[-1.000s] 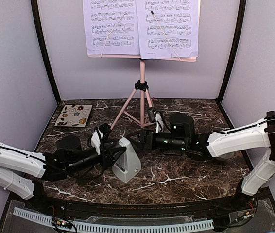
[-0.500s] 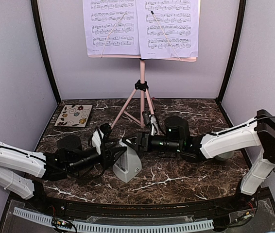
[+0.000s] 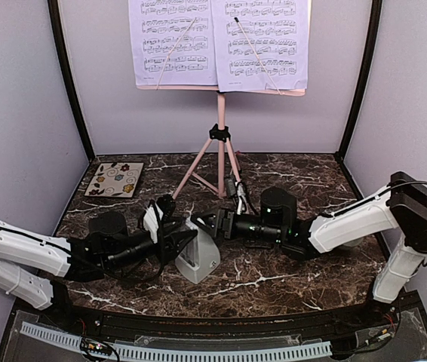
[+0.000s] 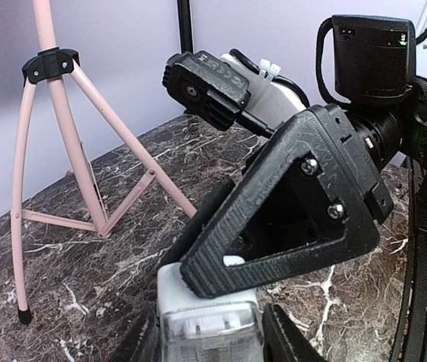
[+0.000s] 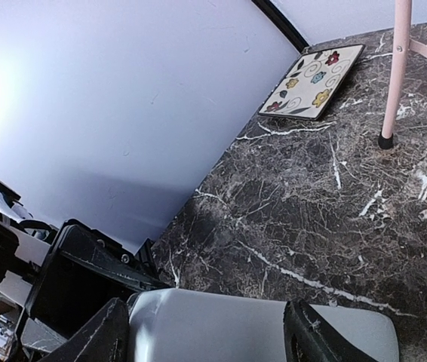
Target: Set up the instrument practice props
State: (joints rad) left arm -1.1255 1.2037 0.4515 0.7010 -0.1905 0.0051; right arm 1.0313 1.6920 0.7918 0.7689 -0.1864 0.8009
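The white-grey metronome (image 3: 198,258) stands at mid table. My left gripper (image 3: 179,241) reaches in from the left and is shut on it; in the left wrist view its fingers press both sides of the metronome (image 4: 210,320). My right gripper (image 3: 207,225) comes from the right, still open, its fingers (image 5: 308,339) flanking the metronome's body (image 5: 221,328), and one ribbed finger (image 4: 274,226) lies across its top. The pink music stand (image 3: 219,139) stands at the back and holds two sheet-music pages (image 3: 172,41) (image 3: 266,41).
A floral tile (image 3: 114,179) lies at the back left of the marble table (image 3: 289,271). The stand's tripod legs (image 4: 47,166) spread just behind the grippers. Lavender walls with black corner posts (image 3: 70,83) close in the sides and back.
My right arm has moved left toward the metronome and its jaws have narrowed around it. The left gripper and the metronome have stayed in place.
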